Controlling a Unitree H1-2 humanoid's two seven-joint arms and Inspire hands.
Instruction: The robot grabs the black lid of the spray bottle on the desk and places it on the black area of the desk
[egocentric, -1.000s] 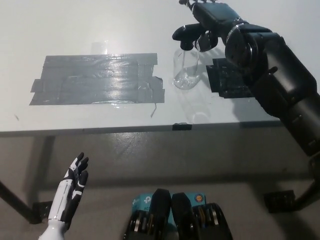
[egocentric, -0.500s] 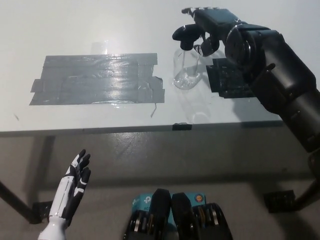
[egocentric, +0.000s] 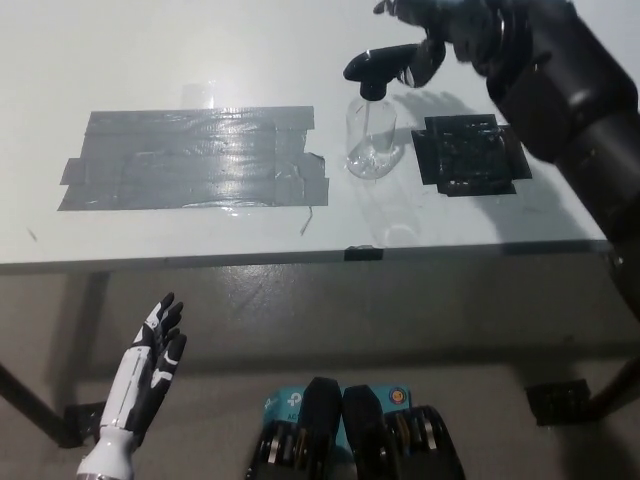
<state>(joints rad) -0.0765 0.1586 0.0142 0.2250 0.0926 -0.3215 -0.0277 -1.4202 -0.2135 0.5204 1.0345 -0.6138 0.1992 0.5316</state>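
The clear spray bottle (egocentric: 370, 145) stands upright on the white desk (egocentric: 200, 60), with its black spray lid (egocentric: 378, 68) still on top. My black right hand (egocentric: 440, 25) is at the picture's top edge, just right of and behind the lid, and it is partly cut off. Whether it touches the lid is unclear. The black square area (egocentric: 468, 152) lies on the desk right of the bottle, uncovered. My white left hand (egocentric: 150, 365) rests open below the desk edge at lower left.
A wide patch of grey tape (egocentric: 195, 158) covers the desk left of the bottle. The desk's front edge (egocentric: 300, 258) runs across the middle of the picture, with floor below it. My right forearm (egocentric: 570, 110) hangs over the desk's right side.
My right arm has drawn back and up toward the far right, uncovering the black square. The bottle and lid have stayed put. The left hand has barely shifted.
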